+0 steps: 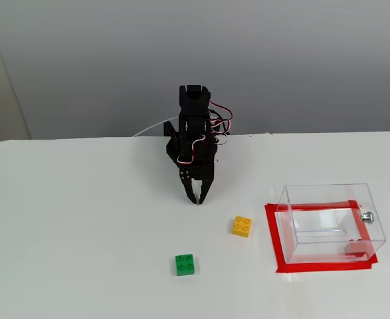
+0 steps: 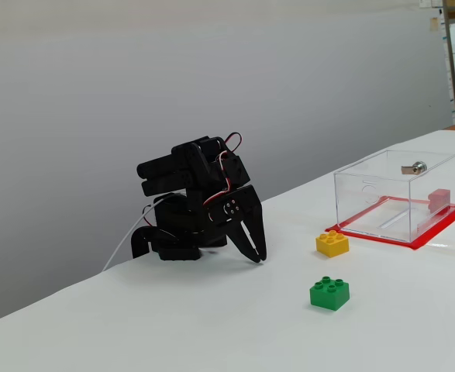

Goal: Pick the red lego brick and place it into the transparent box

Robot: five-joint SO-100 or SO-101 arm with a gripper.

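Note:
The red lego brick [image 1: 355, 248] lies inside the transparent box [image 1: 331, 222], in its front right corner; it shows through the clear wall as the red brick [image 2: 439, 198] inside the box [image 2: 396, 195]. The box stands on a red tape outline and has a metal knob [image 1: 367, 216] on one side. The black arm is folded at the back of the table. Its gripper [image 1: 197, 199] points down at the tabletop, shut and holding nothing, far to the left of the box. From the side, the gripper [image 2: 260, 258] has its tips just above the table.
A yellow brick [image 1: 242, 226] lies just left of the box, and a green brick [image 1: 185, 264] lies nearer the front. Both show again as the yellow brick [image 2: 332, 243] and green brick [image 2: 329, 293]. A white cable runs behind the arm's base.

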